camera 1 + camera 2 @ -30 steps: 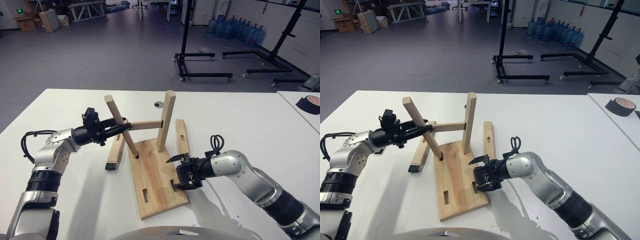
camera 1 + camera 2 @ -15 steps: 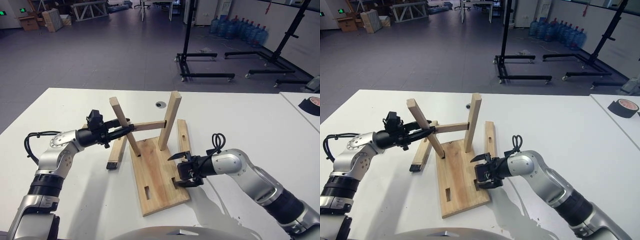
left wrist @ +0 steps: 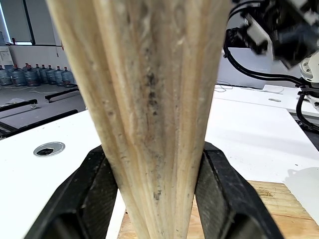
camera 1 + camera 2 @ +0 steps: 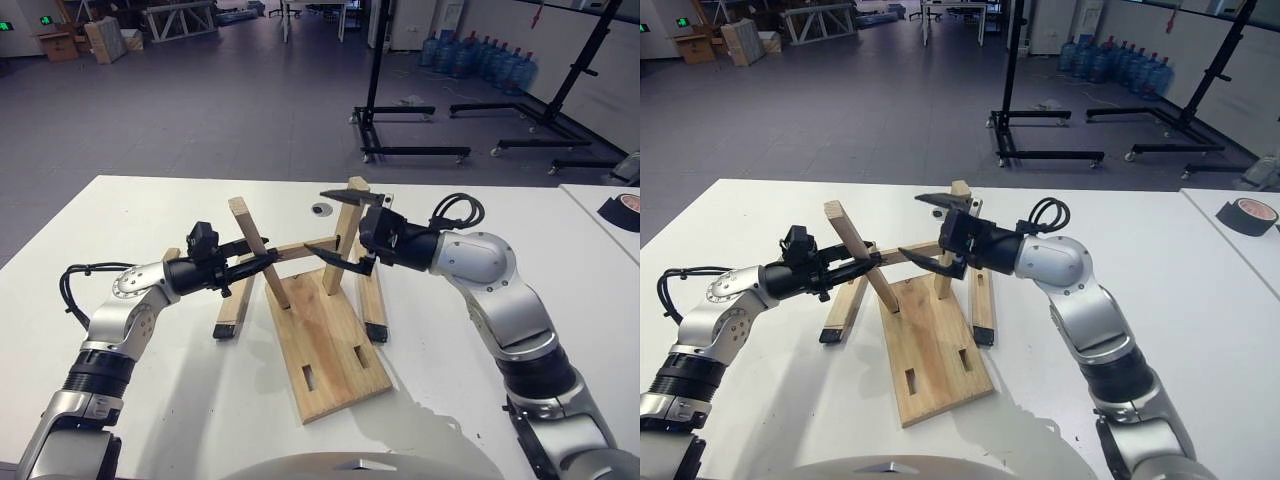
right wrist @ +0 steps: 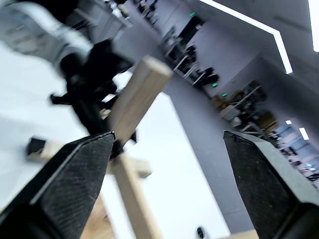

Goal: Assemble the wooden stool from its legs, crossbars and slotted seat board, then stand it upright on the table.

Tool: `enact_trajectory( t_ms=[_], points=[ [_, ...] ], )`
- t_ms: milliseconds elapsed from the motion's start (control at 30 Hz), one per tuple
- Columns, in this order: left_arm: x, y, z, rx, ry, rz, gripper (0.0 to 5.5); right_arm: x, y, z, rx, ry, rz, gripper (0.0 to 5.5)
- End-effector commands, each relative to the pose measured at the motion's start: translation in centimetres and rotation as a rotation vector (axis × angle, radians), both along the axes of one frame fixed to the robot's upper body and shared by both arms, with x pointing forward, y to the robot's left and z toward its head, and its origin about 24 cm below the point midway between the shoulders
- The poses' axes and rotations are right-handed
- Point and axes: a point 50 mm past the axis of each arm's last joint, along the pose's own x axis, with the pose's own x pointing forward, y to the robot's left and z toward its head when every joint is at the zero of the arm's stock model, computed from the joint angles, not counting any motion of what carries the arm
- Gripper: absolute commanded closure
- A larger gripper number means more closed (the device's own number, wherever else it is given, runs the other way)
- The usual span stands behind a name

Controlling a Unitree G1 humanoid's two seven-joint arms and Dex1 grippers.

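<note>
Okay, we see the seat board (image 4: 325,345) flat on the white table (image 4: 120,220), its near corner close to the 6 o'clock table edge. Wide tabletop runs out at 3 and 9 o'clock.

The tilted leg (image 4: 255,250) and the upright leg (image 4: 357,186) stand on the board's 12 o'clock end, with a crossbar (image 4: 297,249) between them.

The left gripper (image 4: 252,263) comes in from 9 o'clock and is clenched on the tilted leg. In the left wrist view we see both black pads (image 3: 94,194) pressed against the wood.

The right gripper (image 4: 315,220) sits in front of the upright leg with jaws spread wide, grasping nothing. We cannot tell whether it touches anything.

One loose leg (image 4: 232,305) lies at 9 o'clock of the board, apart from it. Another loose leg (image 4: 372,300) lies along its 3 o'clock edge.

A tape roll (image 4: 620,208) sits at the far 3 o'clock edge, and there is a round hole (image 4: 319,209) at 12.

Behind the table we see grey floor, black wheeled stands (image 4: 410,110) and water bottles (image 4: 480,62). The green sign (image 4: 45,20) is too small to read.
</note>
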Motion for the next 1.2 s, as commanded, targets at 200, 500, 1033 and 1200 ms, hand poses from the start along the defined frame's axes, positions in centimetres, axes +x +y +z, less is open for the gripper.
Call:
enact_trajectory(
  t_ms=[200,500,1033,1200],
  points=[
    [-6.1,-0.9,-9.6,0.358,0.42,-0.107,3.49,1.0,1.0,-1.1,-0.045,-0.288,-0.191,1.5],
    [-6.7,-1.7,-9.6,0.341,0.422,-0.1,3.49,-0.4,1.6,-3.4,-0.152,-0.483,-0.171,1.5],
    [-5.9,-2.3,-8.6,0.339,0.37,-0.127,3.49,-1.5,-0.4,-15.8,-0.78,0.109,0.023,1.5],
    [-4.9,-2.8,-7.7,0.305,0.337,-0.082,3.49,-2.6,-0.6,-16.1,-0.827,0.236,0.084,1.5]
  ],
)
